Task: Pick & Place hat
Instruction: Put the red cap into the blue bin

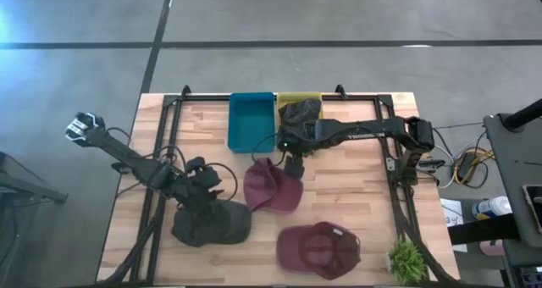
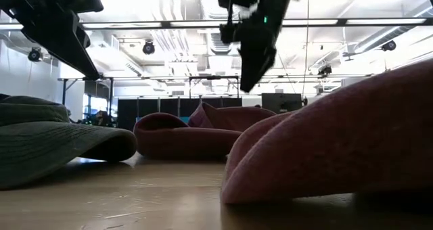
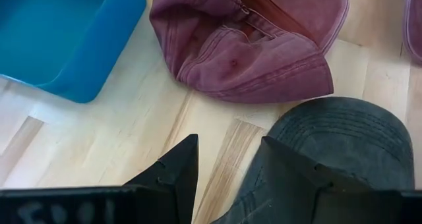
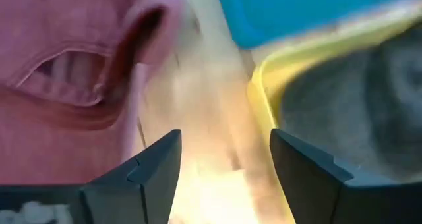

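- The right gripper (image 1: 294,163) hangs above the wooden table (image 1: 356,212), near the front edge of the yellow plastic bin (image 1: 298,98). Its two dark fingers (image 4: 155,168) stand apart with bare tabletop showing between them, so nothing is held.
- A dark grey fabric hat (image 1: 300,114) lies in the yellow plastic bin, at the far edge of the table and touching the blue bin's right side.
- The blue rectangular plastic bin (image 1: 251,121) shows only its own bare floor.
- A maroon cloth cap (image 1: 273,186) lies crumpled on the table just below and to the left of the right gripper, with its inside facing up in the right wrist view (image 4: 72,79).
- A second maroon cloth cap with a brim (image 1: 319,249) lies near the front edge of the table, apart from the first.
- The left gripper (image 1: 201,176) hangs well above the left half of the table, beside a dark olive-grey brimmed hat (image 1: 212,224). Its fingers (image 3: 178,174) are spread; one appears over the hat's brim in the left wrist view, and nothing is clasped between them.
- A small green potted plant (image 1: 406,261) stands at the front right corner of the table.
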Tool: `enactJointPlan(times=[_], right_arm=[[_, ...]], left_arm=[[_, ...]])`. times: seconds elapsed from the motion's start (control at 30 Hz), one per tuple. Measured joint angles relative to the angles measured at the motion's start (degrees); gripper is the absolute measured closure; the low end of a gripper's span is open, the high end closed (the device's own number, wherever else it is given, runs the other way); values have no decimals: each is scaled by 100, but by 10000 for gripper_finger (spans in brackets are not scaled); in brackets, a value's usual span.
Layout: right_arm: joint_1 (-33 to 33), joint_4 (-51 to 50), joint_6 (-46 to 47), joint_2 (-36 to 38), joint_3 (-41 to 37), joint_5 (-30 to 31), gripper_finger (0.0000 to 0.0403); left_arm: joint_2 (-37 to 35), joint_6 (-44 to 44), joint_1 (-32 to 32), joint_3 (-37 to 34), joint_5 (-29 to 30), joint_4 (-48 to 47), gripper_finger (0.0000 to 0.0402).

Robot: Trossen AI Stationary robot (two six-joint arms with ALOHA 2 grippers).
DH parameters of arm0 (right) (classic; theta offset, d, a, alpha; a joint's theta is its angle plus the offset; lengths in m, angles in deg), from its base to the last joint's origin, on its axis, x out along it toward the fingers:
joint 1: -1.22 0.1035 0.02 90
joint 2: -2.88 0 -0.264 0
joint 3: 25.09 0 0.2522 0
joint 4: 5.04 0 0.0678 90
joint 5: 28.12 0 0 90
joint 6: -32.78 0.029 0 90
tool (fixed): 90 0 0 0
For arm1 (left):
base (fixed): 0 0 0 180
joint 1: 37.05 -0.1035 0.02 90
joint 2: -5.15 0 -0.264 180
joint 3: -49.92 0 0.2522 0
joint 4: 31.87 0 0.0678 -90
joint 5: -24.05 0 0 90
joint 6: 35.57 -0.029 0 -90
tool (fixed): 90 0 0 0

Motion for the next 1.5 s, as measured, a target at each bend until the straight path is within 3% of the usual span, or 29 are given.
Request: enactJointPlan(times=[0.2, 0.47, 0.7, 0.77, 0.9, 0.97, 1.27, 1.5], right_arm=[[870, -115, 99, -4, 240, 28, 185], [2058, 1354, 643, -100, -313, 736, 214], [2528, 1993, 543, -1000, -109, 843, 230], [2588, 1931, 455, -1304, 93, 1290, 229], [2639, 1621, 629, -1641, 535, 2841, 224], [2636, 1551, 774, -1676, 720, 3132, 218], [2642, 1614, 866, -1679, 906, 2344, 170], [2638, 1891, 587, -1690, 604, 2216, 112]], left_arm=[[0, -367, 0, 0, 21, -2, 243], [0, -987, -4, 0, 23, -1, 243], [0, -1220, -4, 0, 23, -2, 243], [0, -1216, -4, 0, 18, 0, 243], [0, -1202, 4, 0, 2, -2, 243], [0, -1148, 3, 0, 2, -2, 243], [2, -1126, 11, 0, -3, -2, 243], [2, -1122, 11, -2, -3, -2, 243]])
